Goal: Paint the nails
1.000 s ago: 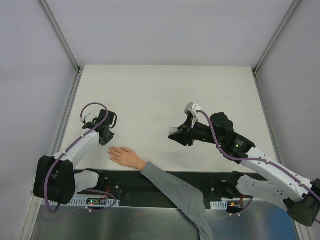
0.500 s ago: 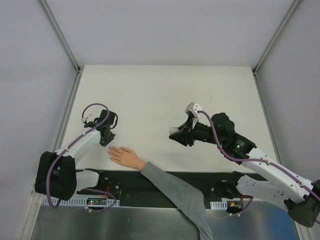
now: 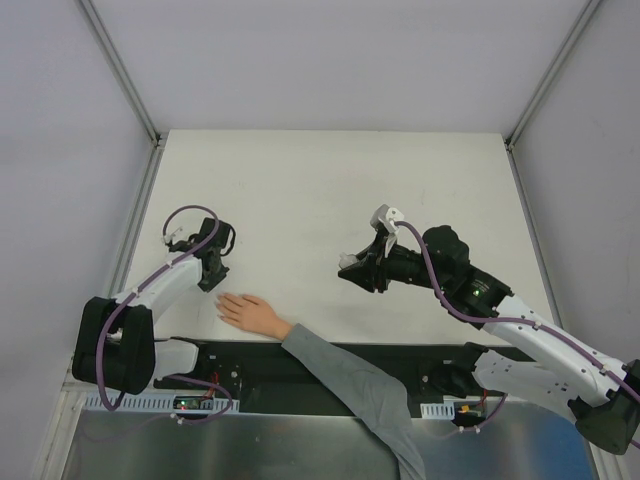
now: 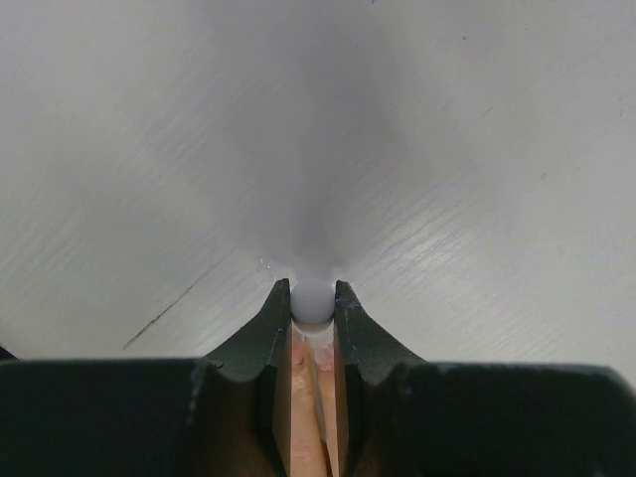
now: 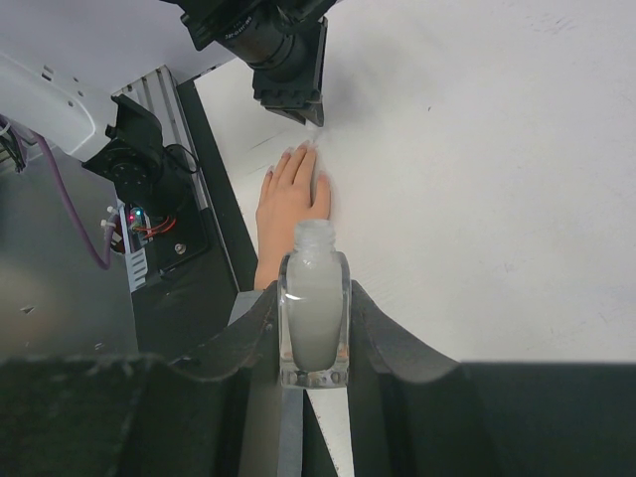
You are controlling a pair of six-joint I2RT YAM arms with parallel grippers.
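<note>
Now lying flat, nails (image 3: 223, 303) aimed slantwise toward left jaws, pinching a white-tipped thing (image 4: 313, 300); right jaws squeezing a bottle (image 5: 314, 308).

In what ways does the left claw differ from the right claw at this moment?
The left claw pinches a small whitish round-tipped piece; the right claw grips a clear uncapped bottle. The left claw sits close to the hand's fingertips; the right claw is far from the hand, nearer the table's middle. Both are shut on something.
</note>
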